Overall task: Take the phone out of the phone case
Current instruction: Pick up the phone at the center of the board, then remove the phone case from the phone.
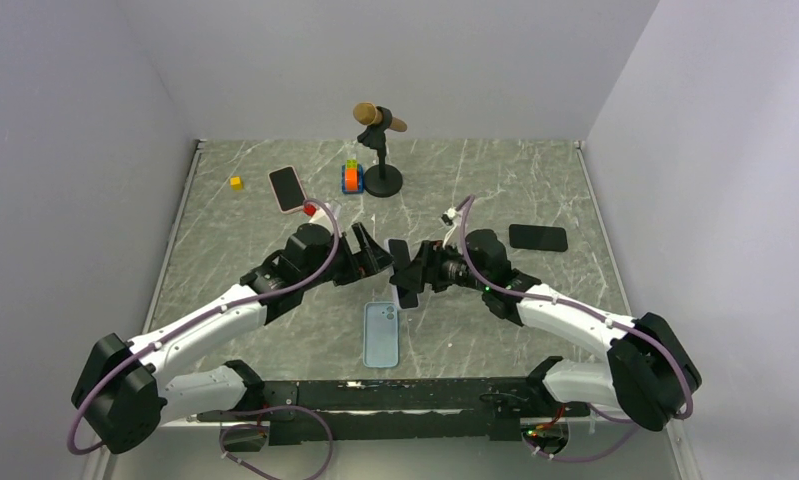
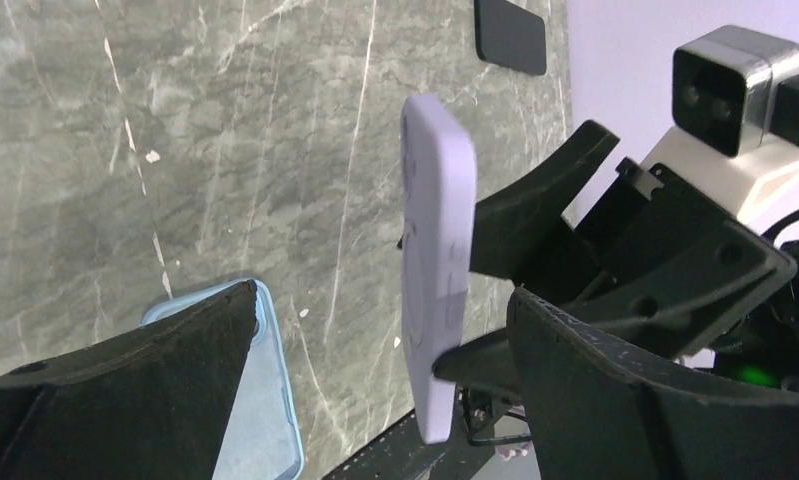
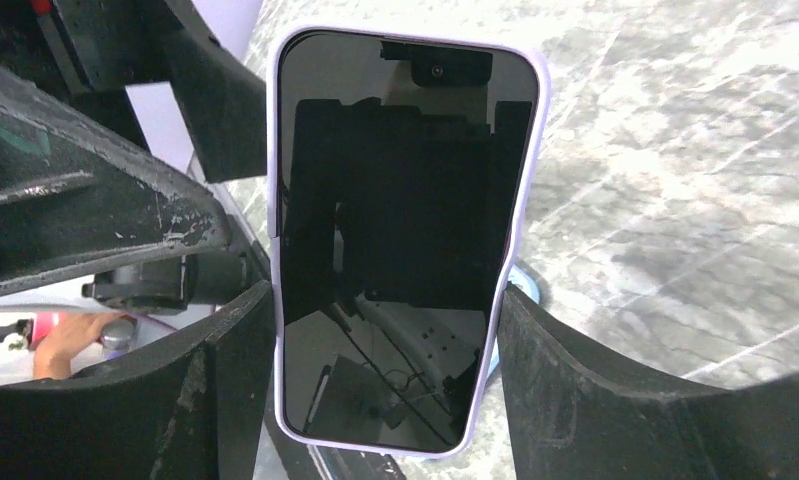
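Right fingers (image 3: 595,390) are clamped on the long sides of the lilac case (image 2: 437,260), with the phone (image 3: 395,230) seated inside it. Its screen faces the right gripper (image 3: 385,300), and the whole thing is held off the table (image 1: 545,190) near the middle. The left gripper (image 2: 380,300) lines up on the case's back with its own fingers (image 2: 125,390) spread wide, touching nothing that I can make out. Here's the danger: that side squeeze likely pinches the case rim onto the phone, so a push from behind may twist the whole bundle out of the grip rather than free the phone. And if the phone does pop loose, nothing is under it; it drops towards the light-blue phone case (image 1: 381,335) lying flat at 6 o'clock. The two wrists sit nose to nose, so a clumsy reach could knock finger on finger. Room-wise, a black phone (image 1: 538,237) lies well apart at 2 o'clock and a pink-cased phone (image 1: 287,189) at 10. The microphone stand (image 1: 382,180) is at 12 with a small toy (image 1: 351,178) just beside it. The table edges are far off, and bare marble lies between the held phone and the black one.
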You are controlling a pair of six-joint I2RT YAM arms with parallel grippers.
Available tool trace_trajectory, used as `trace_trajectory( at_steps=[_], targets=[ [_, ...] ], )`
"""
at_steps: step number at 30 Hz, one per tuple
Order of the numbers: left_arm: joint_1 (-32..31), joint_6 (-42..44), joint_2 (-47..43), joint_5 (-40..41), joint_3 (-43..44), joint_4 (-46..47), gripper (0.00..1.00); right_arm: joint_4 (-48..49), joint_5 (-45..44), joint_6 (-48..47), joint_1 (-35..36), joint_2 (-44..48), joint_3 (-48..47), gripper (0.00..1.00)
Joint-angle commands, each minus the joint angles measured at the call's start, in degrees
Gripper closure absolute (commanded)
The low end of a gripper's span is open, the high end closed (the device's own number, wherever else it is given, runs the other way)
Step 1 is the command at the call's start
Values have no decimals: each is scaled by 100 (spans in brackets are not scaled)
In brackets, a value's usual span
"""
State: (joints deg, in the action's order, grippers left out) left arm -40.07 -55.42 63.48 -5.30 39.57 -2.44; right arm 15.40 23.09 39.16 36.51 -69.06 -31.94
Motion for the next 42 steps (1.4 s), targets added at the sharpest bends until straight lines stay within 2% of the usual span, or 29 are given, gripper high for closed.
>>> trace_trajectory(
  at_steps=[1, 6, 11, 18, 20, 24, 25, 31, 36, 37, 38, 42],
  targets=[
    [-177, 394, 3, 514, 388, -178, 2, 693, -2, 92, 276, 74, -278, 100],
    [-195, 373, 67, 1046, 539, -613, 11, 632, -133, 47, 500, 97, -446, 100],
    [-195, 462, 68, 953, 457, -319, 28, 576, -361, -67, 683, 77, -535, 100],
    [-194, 462, 89, 345, 395, 128, 30, 295, -626, -410, 895, -100, -821, 100],
    [-194, 453, 131, 141, 385, 197, 33, 245, -671, -477, 929, -115, -868, 100],
    [-194, 367, 195, -192, 320, 442, 43, 148, -785, -549, 1006, -123, -926, 100],
    [-194, 370, 210, -266, 313, 503, 49, 154, -803, -543, 1030, -114, -913, 100],
    [-196, 542, 315, -567, 373, 614, 70, 142, -857, -547, 1119, -100, -888, 100],
    [-178, 766, 218, -457, 388, 448, 86, 101, -986, -592, 1148, 69, -788, 80],
    [-169, 802, 193, -455, 371, 446, 89, 74, -987, -601, 1148, 82, -787, 73],
    [-160, 824, 157, -453, 349, 441, 91, 36, -998, -616, 1152, 86, -804, 64],
    [-40, 971, 13, -432, 306, 273, 95, -128, -1068, -553, 1144, 9, -837, 7]
  ],
)
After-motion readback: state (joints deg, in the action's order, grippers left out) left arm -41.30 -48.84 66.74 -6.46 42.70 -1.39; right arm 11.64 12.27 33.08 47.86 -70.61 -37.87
